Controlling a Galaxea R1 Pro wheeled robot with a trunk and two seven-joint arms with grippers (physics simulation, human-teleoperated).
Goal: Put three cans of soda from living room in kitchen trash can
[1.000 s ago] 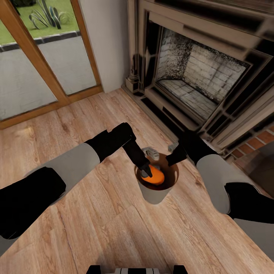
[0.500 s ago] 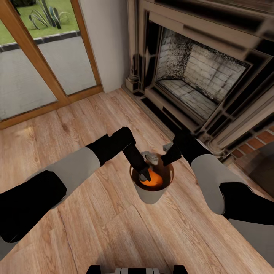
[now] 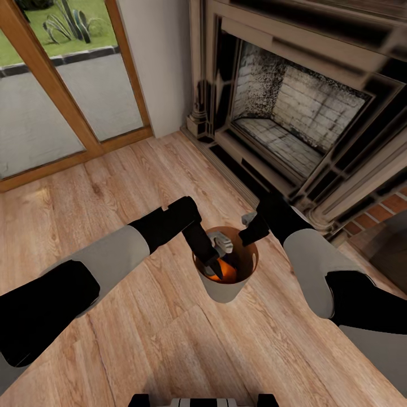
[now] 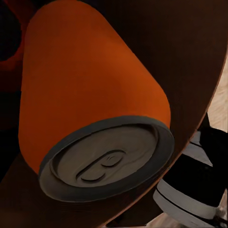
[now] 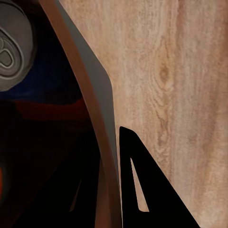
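The trash can (image 3: 227,291) stands on the wood floor in front of the fireplace, pale grey outside and orange-brown inside. My left gripper (image 3: 213,262) reaches down into it, shut on an orange-red soda can (image 3: 227,272). That soda can (image 4: 90,90) looms close in the left wrist view, silvery top toward the camera, against the bin's brown inner wall (image 4: 190,52). My right gripper (image 3: 249,234) pinches the bin's far rim (image 5: 102,142), one finger (image 5: 142,190) outside the wall. A dark blue soda can (image 5: 42,80) lies inside the bin.
The ornate fireplace (image 3: 294,113) rises close behind the bin, with brick (image 3: 379,212) at the right. A wood-framed glass door (image 3: 56,102) is at the back left. Bare wood floor (image 3: 141,339) spreads to the left and front.
My left gripper has gone deeper into the bin with the orange-red can, which now shows much less above the rim. The bin and the right gripper shifted slightly left a second ago and have held since.
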